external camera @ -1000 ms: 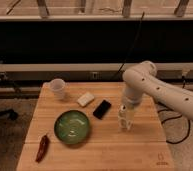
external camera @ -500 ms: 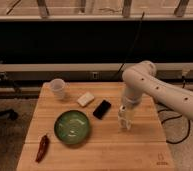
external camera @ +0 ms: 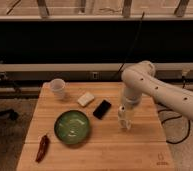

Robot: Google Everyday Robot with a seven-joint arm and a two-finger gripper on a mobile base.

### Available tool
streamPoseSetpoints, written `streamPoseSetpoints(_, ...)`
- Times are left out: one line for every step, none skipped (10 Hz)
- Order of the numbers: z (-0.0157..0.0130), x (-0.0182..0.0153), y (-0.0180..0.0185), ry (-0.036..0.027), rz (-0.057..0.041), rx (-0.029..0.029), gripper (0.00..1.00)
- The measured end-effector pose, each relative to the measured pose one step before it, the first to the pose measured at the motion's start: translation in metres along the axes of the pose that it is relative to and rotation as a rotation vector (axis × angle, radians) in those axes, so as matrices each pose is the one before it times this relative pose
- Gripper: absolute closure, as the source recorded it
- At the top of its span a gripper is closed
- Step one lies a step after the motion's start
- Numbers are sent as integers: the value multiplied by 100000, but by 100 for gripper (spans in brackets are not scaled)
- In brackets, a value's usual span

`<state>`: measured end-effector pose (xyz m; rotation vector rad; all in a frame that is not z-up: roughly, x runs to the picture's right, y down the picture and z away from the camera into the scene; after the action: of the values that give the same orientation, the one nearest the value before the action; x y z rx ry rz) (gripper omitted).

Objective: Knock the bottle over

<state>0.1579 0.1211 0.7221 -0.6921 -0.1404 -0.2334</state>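
**Entry: wooden table (external camera: 140, 150), task "knock the bottle over"**

Risks, as we judge them:
- A low sideways sweep could catch the black phone (external camera: 102, 109), which lies just left of the gripper, and push it toward the green bowl (external camera: 72, 127).
- A push placed too low may slide the bottle upright across the boards rather than tip it.
- A push toward the right could send a toppled bottle rolling to the table edge, which is near on that side.
- The translucent cup (external camera: 57, 88), the pale block (external camera: 86, 99) and the red chilli pepper (external camera: 42, 147) lie well apart from the arm. We count them as safe.

Gripper (external camera: 125, 126): it points down from the white arm (external camera: 155, 87), well above the boards and right of the phone. We record it as clenched shut. We cannot tell whether it holds or touches anything.

Bottle: we cannot tell it apart from the pale upright shape at the gripper's tip. If it is there, it stands right at the gripper.
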Motion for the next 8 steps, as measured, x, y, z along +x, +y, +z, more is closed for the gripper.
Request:
streamPoseSetpoints(-43,19,25,44,-151,-49,100)
streamPoseSetpoints(-11,-3,3,-68,-195,-43,100)
streamPoseSetpoints(-20,43,-58,5,-10,25,100)
streamPoseSetpoints(7,21,-60,-40,-52,-65,100)
streamPoseSetpoints(48,-74,20,13,-174,-121,100)
streamPoseSetpoints(-21,0,-20,-45,42,29,100)
streamPoseSetpoints(-42,56,-37,-22,-96,17,100)
streamPoseSetpoints(7,91,1,-43,25,-57,100)
